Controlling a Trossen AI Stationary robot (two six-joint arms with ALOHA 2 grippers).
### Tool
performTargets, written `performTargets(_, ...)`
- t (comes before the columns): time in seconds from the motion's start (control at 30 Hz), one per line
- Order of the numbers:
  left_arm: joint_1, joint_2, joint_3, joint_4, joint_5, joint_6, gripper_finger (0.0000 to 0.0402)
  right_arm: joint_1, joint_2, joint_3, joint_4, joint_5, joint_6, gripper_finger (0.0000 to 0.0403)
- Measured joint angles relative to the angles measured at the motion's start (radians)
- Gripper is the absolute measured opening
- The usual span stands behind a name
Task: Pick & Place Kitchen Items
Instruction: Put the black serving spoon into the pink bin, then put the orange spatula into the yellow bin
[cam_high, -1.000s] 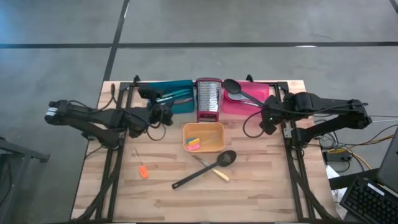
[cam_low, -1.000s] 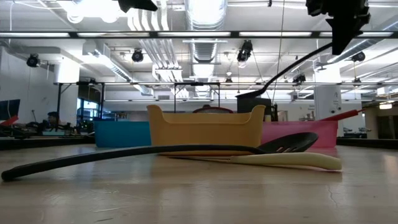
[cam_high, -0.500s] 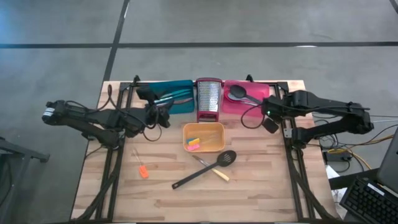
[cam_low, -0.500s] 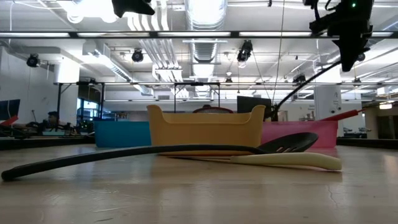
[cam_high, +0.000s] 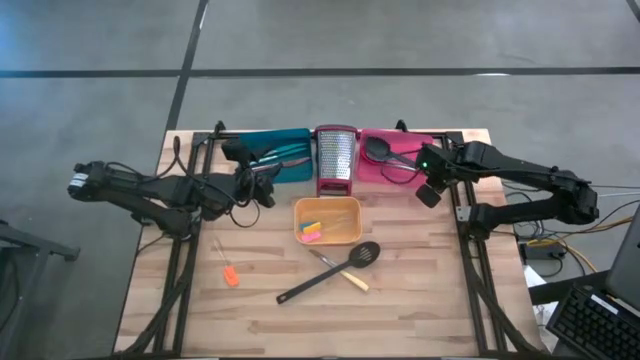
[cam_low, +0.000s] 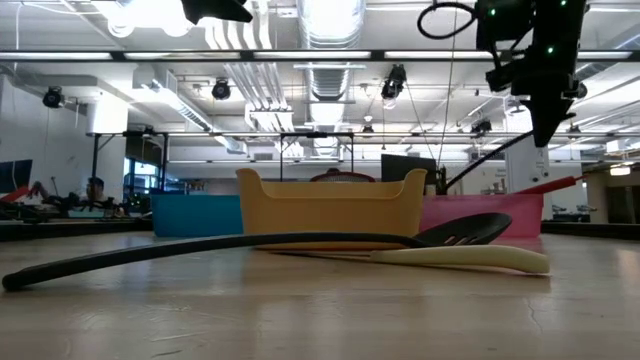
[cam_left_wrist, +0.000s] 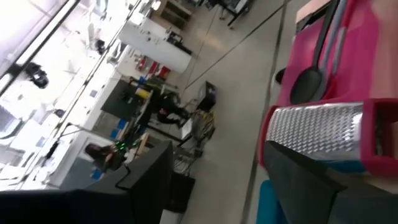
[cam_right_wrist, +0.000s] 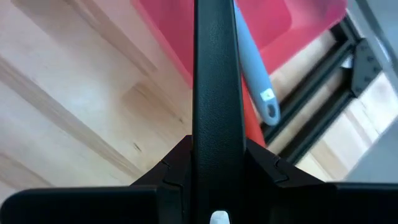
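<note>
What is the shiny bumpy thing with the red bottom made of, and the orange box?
The grater looks like bare metal: silvery, shiny, dotted with small holes. Its red base seems plastic. The orange tray looks like matte plastic, with smooth, evenly coloured walls, though that is a guess.

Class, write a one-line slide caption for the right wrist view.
Right tool clamped on a long black spoon handle above the pink tray, a grey spoon lying inside.

Black spoon (cam_high: 383, 152) now lower, into pink tray (cam_high: 418, 145)
</note>
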Motion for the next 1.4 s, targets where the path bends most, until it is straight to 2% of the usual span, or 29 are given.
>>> performTargets(0.2,0.000,0.000,0.000,0.000,0.055,-0.005,0.0257,-0.055,0.001,-0.060,0.082,-0.046,-0.063,0.0082)
performTargets(0.63,0.000,0.000,-0.017,0.001,0.056,-0.005,0.0257,-0.129,0.001,-0.170,0.135,-0.066,-0.108,0.0083)
performTargets(0.7,0.000,0.000,-0.017,0.006,0.056,-0.005,0.0257,-0.130,0.002,-0.170,0.140,-0.065,-0.096,0.0104)
performTargets(0.87,0.000,0.000,-0.017,0.005,0.056,-0.005,0.0257,-0.130,0.002,-0.171,0.147,-0.061,-0.078,0.0190)
performTargets(1.0,0.000,0.000,-0.017,0.004,0.056,-0.005,0.0257,-0.130,0.002,-0.170,0.147,-0.052,-0.073,0.0229)
performTargets(1.2,0.000,0.000,-0.017,0.004,0.056,-0.003,0.0257,-0.129,-0.002,-0.126,0.147,-0.052,-0.035,0.0245)
performTargets(1.4,0.000,0.000,-0.017,0.003,0.056,-0.004,0.0257,-0.096,-0.002,-0.038,0.147,-0.053,0.008,0.0220)
